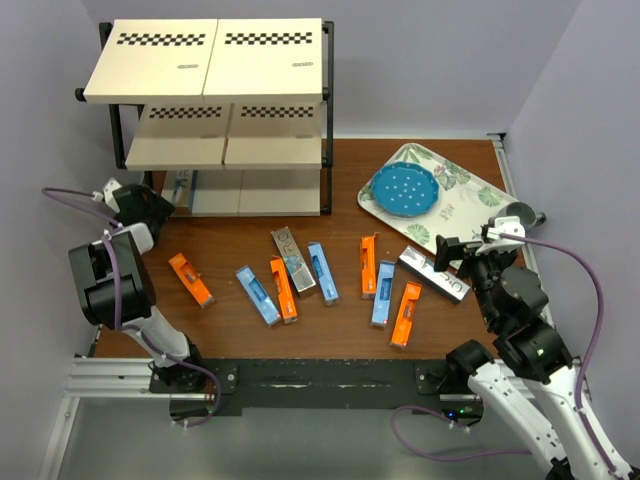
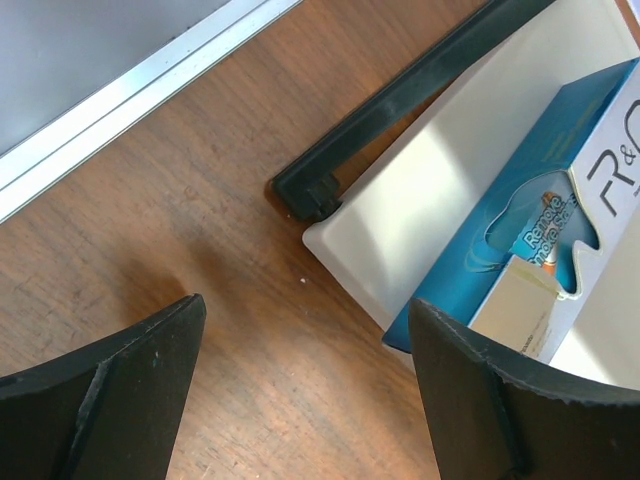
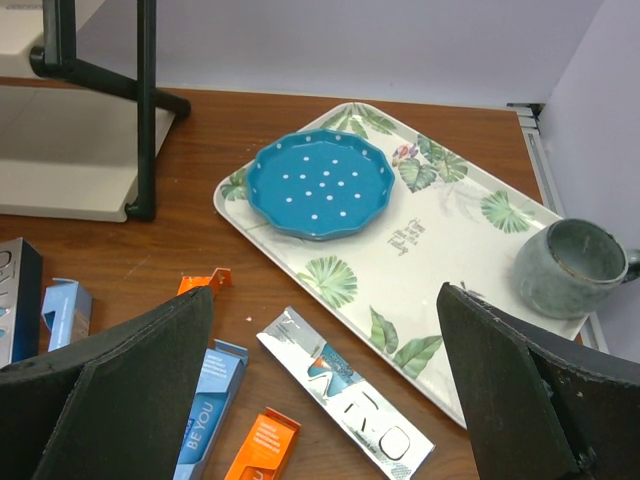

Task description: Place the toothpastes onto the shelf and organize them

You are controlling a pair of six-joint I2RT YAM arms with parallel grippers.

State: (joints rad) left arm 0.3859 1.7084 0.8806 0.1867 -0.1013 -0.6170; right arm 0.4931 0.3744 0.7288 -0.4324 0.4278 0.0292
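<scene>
While left fingers [image 2: 100, 400] gape empty, a blue toothpaste [image 2: 520, 190] lies just beyond; right fingers [image 3: 110, 390] apart too.

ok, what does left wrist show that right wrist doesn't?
Left wrist only: a light blue toothpaste carton lying on the shelf, on its cream bottom board, beside the frame's corner foot.
Right wrist only: the floral tray with a blue plate on it, a grey mug at its edge, and a silver carton and an orange carton loose on the table.
Both: the table, part of the shelf's black frame and bottom board, and that arm's own jaws standing open.
</scene>
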